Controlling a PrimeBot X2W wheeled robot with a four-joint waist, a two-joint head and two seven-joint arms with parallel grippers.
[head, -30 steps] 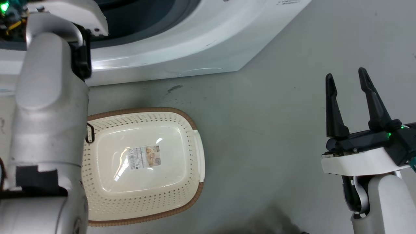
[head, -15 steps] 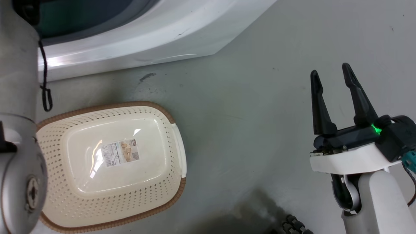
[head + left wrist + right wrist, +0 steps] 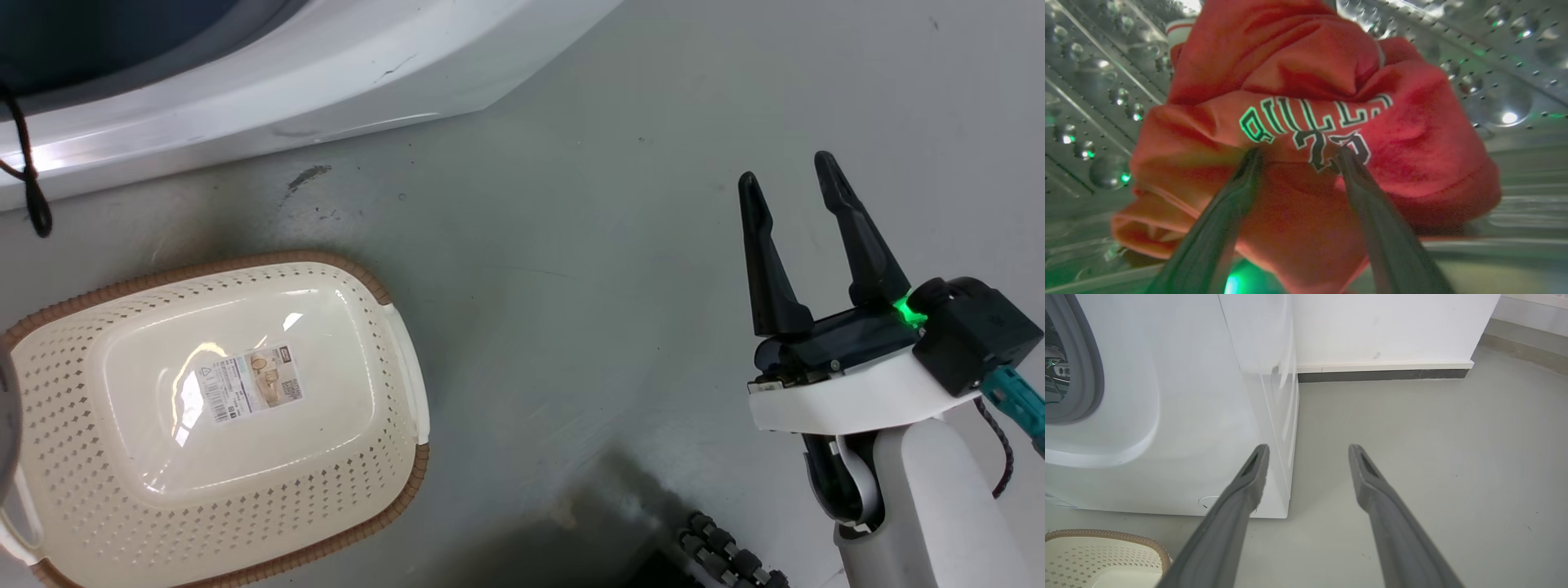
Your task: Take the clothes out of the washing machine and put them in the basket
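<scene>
Inside the washer [image 3: 326,90], on the floor of its steel drum [image 3: 1502,53], the red clothes [image 3: 1412,134] are seen bunched in a heap, with black lettering and a number edged in white turned toward the camera. The left gripper [image 3: 1300,152] is held wide, its fingertips [image 3: 1253,157] set against the cloth just under the lettering, one at each side of the number; no fold is pinched between them. Outside, the right gripper [image 3: 785,171] is spread just as wide and carries nothing, poised above the grey floor [image 3: 571,245] beside the washer's front corner. The basket [image 3: 245,263] is stood on the floor just before the washer, a label [image 3: 249,384] stuck to its bottom.
</scene>
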